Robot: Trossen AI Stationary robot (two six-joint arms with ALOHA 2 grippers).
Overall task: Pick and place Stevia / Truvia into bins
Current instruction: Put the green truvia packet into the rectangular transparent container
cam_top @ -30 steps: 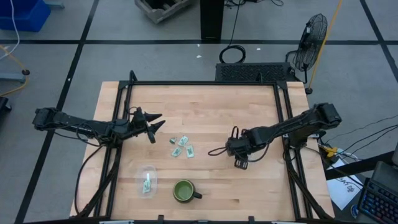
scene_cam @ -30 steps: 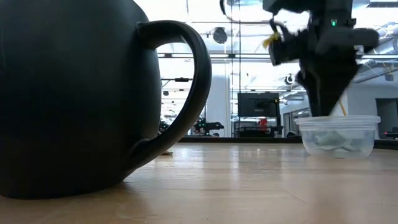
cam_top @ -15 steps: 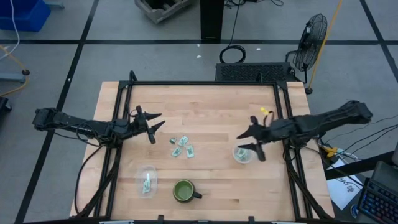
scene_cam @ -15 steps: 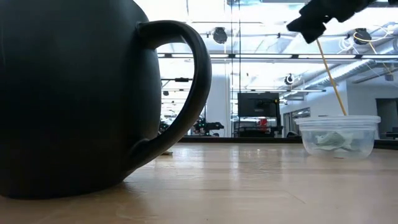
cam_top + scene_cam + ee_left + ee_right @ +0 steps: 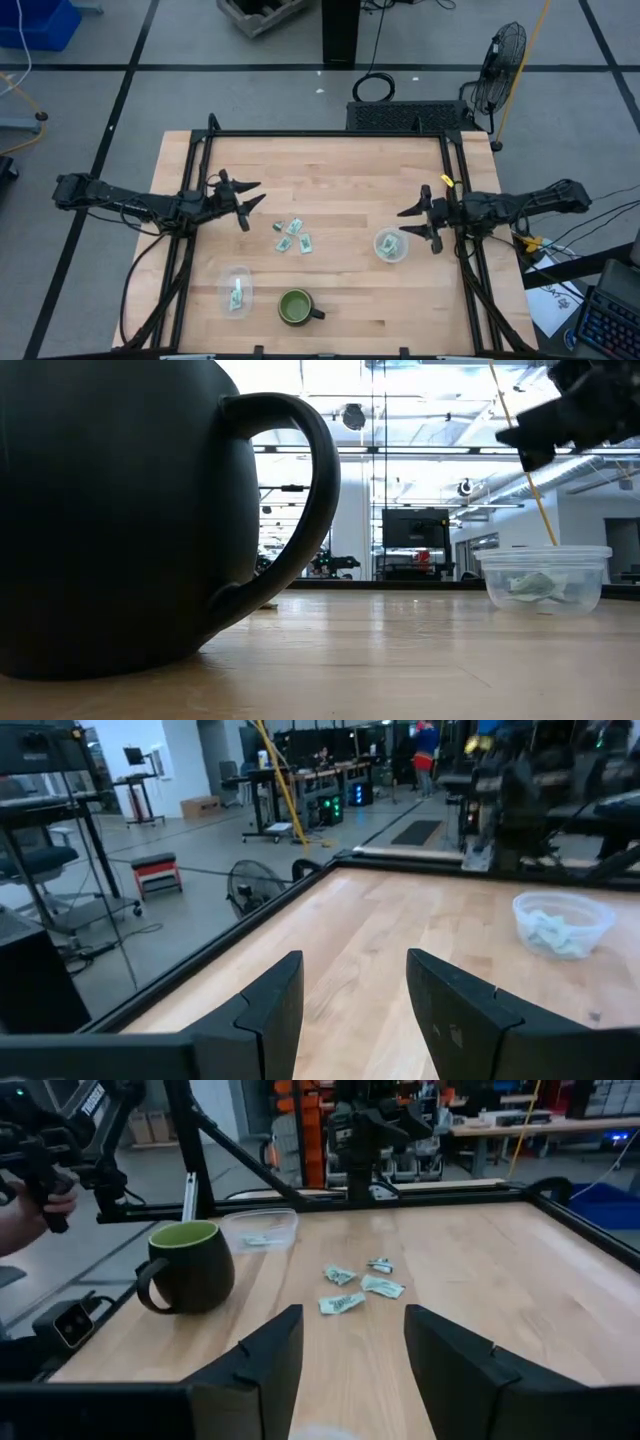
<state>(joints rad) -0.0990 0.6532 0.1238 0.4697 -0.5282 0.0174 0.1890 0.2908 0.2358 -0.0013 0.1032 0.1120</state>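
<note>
Step in hand: right gripper (image 5: 418, 223), fingers spread wide and empty, sits at 3 o'clock beside the right cup (image 5: 390, 246); judged next, a reach toward table centre for another packet.
Doing it well: approach one packet from above, pinch its short edges, avoid its neighbours.
Loose packets (image 5: 293, 235): four small, pale green and white, flat, near table centre.
Left cup (image 5: 237, 291): clear, at 7 o'clock, one packet inside.
Left gripper (image 5: 246, 204): spread wide, waiting at 9 o'clock.
Mug (image 5: 296, 307): dark green, at 6 o'clock.

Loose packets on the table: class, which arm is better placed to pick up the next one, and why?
Probably left. The left gripper, open, hovers just beside the loose packets; the right gripper, open too, sits farther off beyond the right cup.
</note>
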